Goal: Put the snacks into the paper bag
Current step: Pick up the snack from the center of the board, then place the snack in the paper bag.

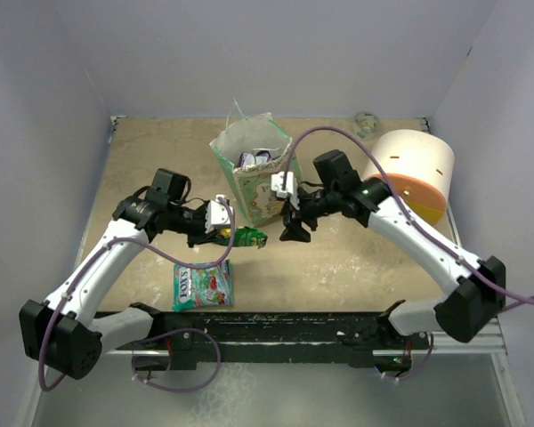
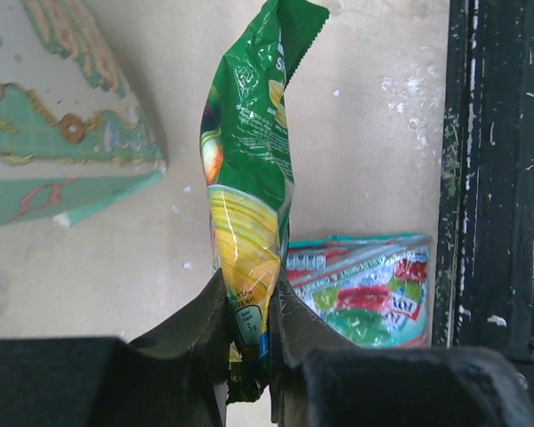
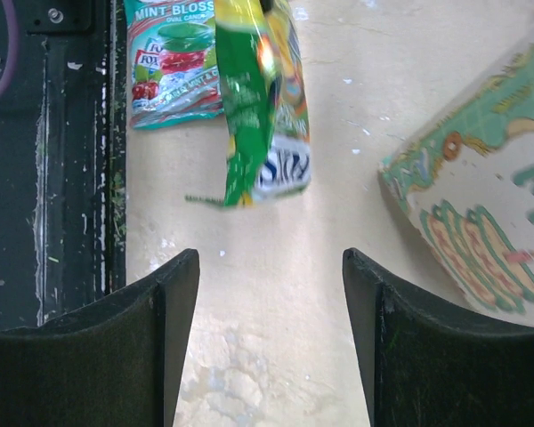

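My left gripper is shut on one end of a yellow-green fruit packet, held above the table in front of the mint-green paper bag. The packet also shows in the left wrist view, pinched between my fingers, and in the right wrist view. A teal-and-red packet lies flat near the front edge; it also shows in the left wrist view. Purple packets show inside the bag's open top. My right gripper is open and empty just right of the held packet, beside the bag.
A large cream-and-orange cylinder lies at the back right. A small round thing sits by the back wall. A black rail runs along the table's near edge. Grey walls close in the sides and back.
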Robot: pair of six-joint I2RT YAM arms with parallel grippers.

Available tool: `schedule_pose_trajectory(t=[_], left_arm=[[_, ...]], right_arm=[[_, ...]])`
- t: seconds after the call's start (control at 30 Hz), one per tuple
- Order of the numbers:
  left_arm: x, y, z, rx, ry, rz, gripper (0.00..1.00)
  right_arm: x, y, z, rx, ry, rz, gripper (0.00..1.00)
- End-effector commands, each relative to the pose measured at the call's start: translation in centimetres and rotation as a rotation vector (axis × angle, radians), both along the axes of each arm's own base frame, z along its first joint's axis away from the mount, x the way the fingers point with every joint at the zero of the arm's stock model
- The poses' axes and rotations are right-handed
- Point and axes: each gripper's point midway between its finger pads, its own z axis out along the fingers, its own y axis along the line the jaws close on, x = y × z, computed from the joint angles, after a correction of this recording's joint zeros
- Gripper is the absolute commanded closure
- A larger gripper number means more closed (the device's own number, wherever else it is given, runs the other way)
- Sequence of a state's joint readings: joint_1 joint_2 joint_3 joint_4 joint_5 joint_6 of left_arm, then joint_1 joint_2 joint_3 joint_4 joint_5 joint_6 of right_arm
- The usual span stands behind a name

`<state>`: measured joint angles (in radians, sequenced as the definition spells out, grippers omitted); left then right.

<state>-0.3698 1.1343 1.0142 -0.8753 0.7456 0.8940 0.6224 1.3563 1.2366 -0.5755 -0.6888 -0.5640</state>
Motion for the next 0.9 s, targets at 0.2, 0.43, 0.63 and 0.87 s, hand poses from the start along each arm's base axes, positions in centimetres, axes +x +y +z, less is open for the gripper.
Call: schedule_pose_trajectory(t=[0.2,0.43,0.63,0.87], left_arm=[[-0.6,4.1,11.6,0.054,-0.164,0.260,1.00],[2.7,5.9,19.9,-0.044,-0.404,0.486,1.00],[7.4,4.9,23.8,-0.113,-0.483,0.571,1.00],[12.0,2.7,25.4,-0.118,-0.550,0.511,1.00]], right_arm=[[1.9,-5.8,2.2,0.137,-0.126,-0.216,0.30],[3.9,-9.5,3.0,0.182,-0.206,-0.399,0.20],[4.3,-10.7,3.7,0.198,-0.268,-0.441,0.11],[3.9,-11.1,4.2,0.226,-0.276,-0.436,0.08]])
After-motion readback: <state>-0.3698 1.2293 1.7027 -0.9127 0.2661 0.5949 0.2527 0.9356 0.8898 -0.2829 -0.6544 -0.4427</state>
